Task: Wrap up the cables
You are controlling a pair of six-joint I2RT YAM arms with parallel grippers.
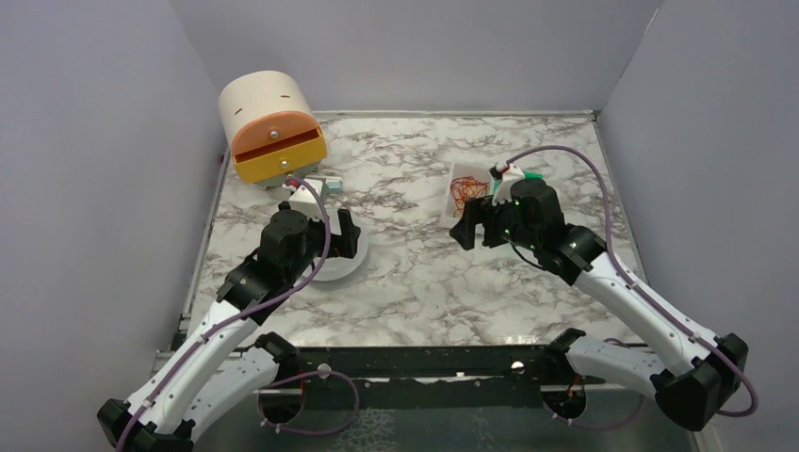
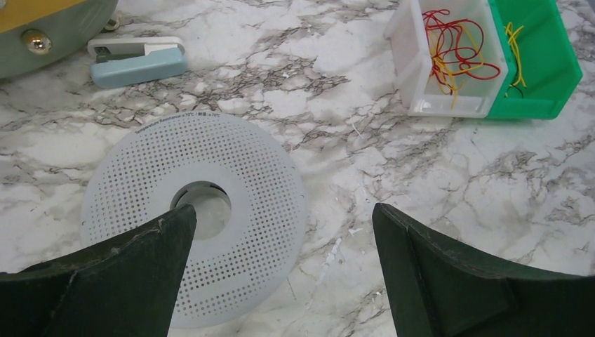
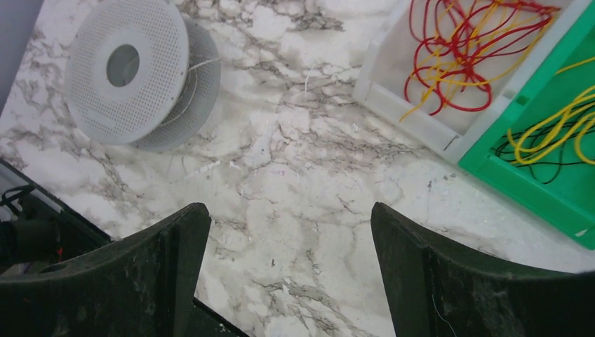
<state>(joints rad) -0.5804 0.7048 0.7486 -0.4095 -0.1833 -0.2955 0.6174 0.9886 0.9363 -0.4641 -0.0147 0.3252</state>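
Note:
The red-orange cables (image 2: 456, 42) lie tangled in a white bin (image 2: 421, 67); they also show in the right wrist view (image 3: 463, 49) and the top view (image 1: 464, 191). The pale grey perforated spool (image 2: 189, 210) lies flat on the marble table; it also shows at the upper left of the right wrist view (image 3: 133, 67) and partly under the left arm in the top view (image 1: 347, 266). My left gripper (image 2: 284, 228) is open and empty, hovering over the spool's right edge. My right gripper (image 3: 290, 221) is open and empty above bare table, short of the bins.
A green bin (image 2: 547, 63) with yellow-green and black wires stands against the white bin. A pale blue stapler-like tool (image 2: 137, 60) lies at the back left. A cream and orange drawer unit (image 1: 271, 127) stands in the back-left corner. Grey walls enclose the table.

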